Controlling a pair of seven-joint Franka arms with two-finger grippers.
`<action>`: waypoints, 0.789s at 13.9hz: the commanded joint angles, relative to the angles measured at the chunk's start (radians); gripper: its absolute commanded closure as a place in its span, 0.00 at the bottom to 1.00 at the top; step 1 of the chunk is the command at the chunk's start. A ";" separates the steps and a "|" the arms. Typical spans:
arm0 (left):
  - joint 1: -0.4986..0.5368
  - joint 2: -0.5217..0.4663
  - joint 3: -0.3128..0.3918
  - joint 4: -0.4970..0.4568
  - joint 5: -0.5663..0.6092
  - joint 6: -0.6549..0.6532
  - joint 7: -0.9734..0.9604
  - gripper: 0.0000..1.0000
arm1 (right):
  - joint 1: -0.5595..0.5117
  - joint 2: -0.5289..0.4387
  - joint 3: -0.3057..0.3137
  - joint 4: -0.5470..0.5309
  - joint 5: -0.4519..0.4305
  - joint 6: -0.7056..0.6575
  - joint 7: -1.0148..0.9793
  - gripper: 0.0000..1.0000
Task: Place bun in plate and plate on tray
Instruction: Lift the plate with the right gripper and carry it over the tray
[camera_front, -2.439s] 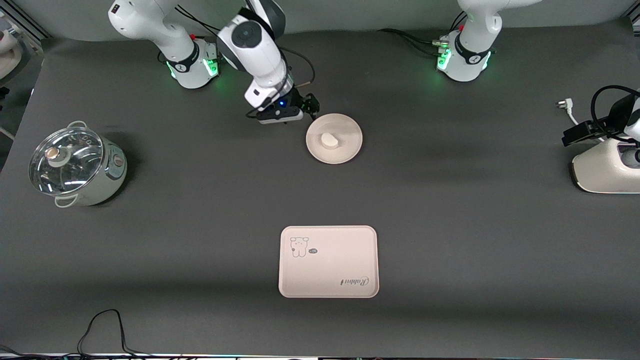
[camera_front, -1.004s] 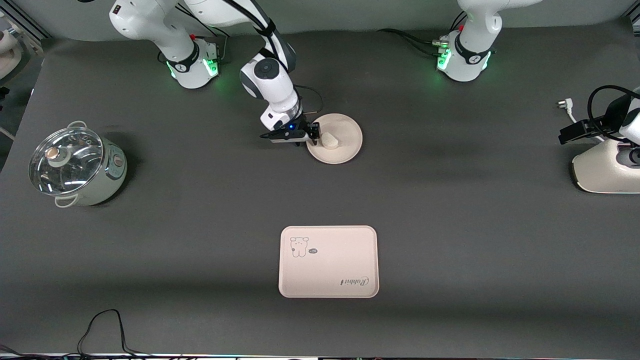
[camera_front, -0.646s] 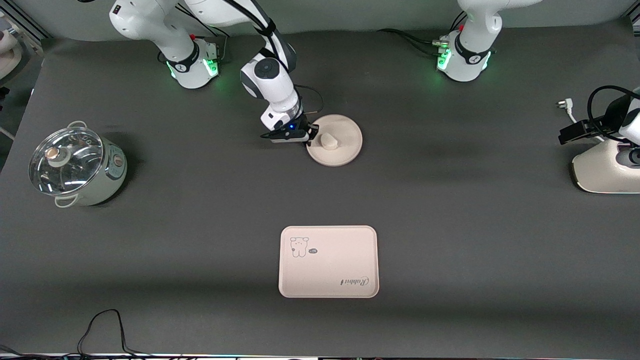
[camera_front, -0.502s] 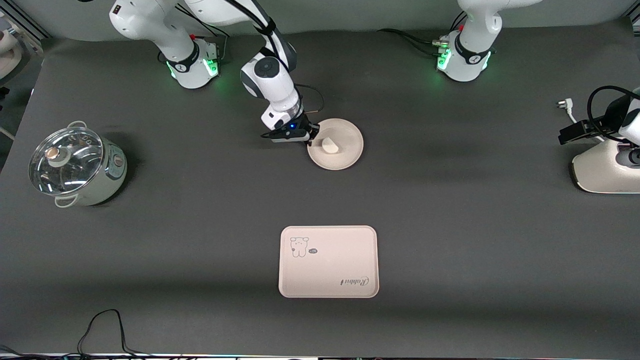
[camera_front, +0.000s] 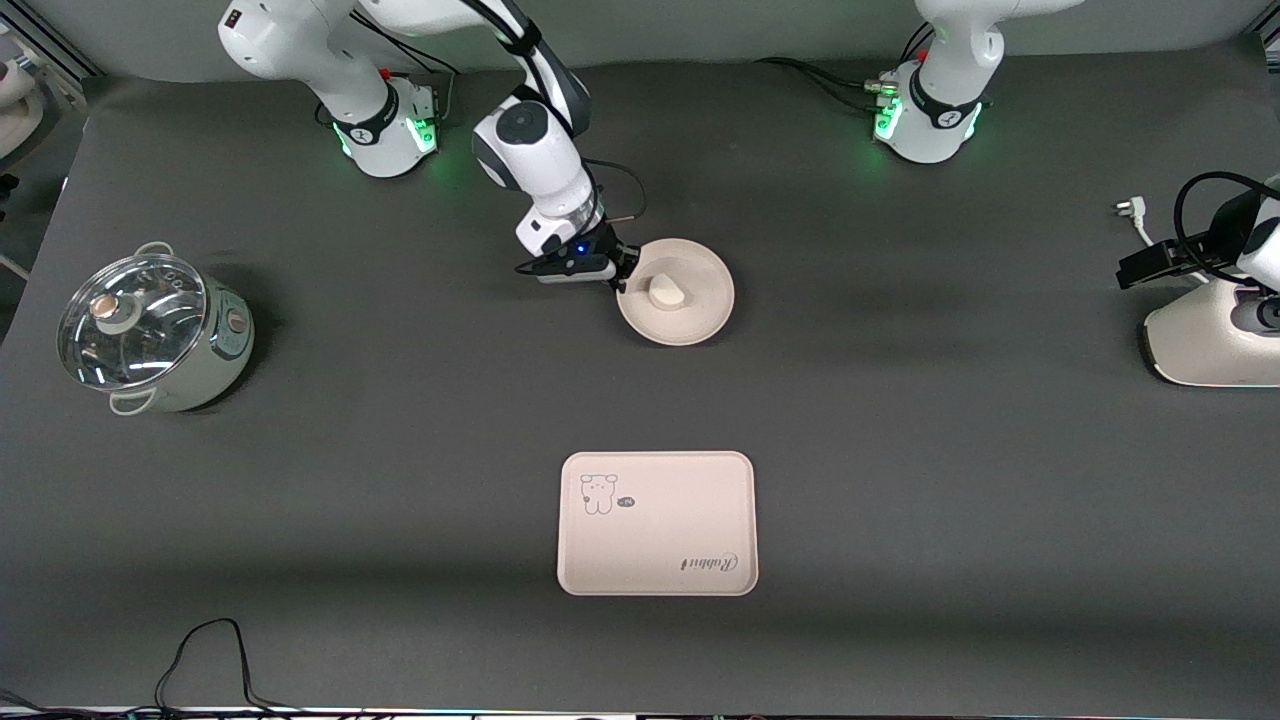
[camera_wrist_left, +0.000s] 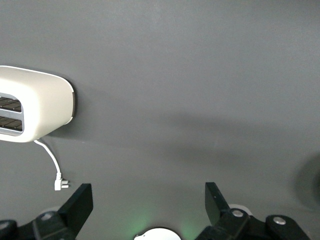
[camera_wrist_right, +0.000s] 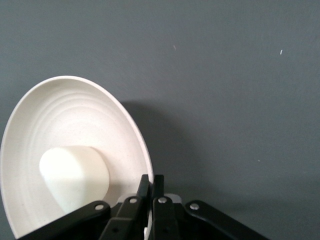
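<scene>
Readable text, one item: the script word "Rabbit", printed on the tray, in the corner nearest the front camera toward the left arm's end of the table; it reads upside down in the front view. A small dark oval mark beside the tray's cartoon animal drawing is too small to read.

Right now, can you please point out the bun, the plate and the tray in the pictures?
bun (camera_front: 665, 291): front view, on its rounded top, lying in the plate.
plate (camera_front: 707, 307): front view, on bare inner surface near the rim.
tray (camera_front: 660, 540): front view, on its bare flat middle.
</scene>
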 joint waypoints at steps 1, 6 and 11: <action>-0.009 0.008 0.007 0.016 -0.008 -0.020 -0.006 0.00 | -0.041 -0.159 -0.002 -0.014 0.022 -0.120 -0.038 1.00; -0.003 0.005 0.009 0.016 -0.008 -0.026 -0.003 0.00 | -0.087 -0.192 -0.010 0.028 0.046 -0.178 -0.070 1.00; -0.003 0.005 0.009 0.016 -0.008 -0.031 -0.003 0.00 | -0.208 0.007 -0.014 0.288 0.075 -0.232 -0.141 1.00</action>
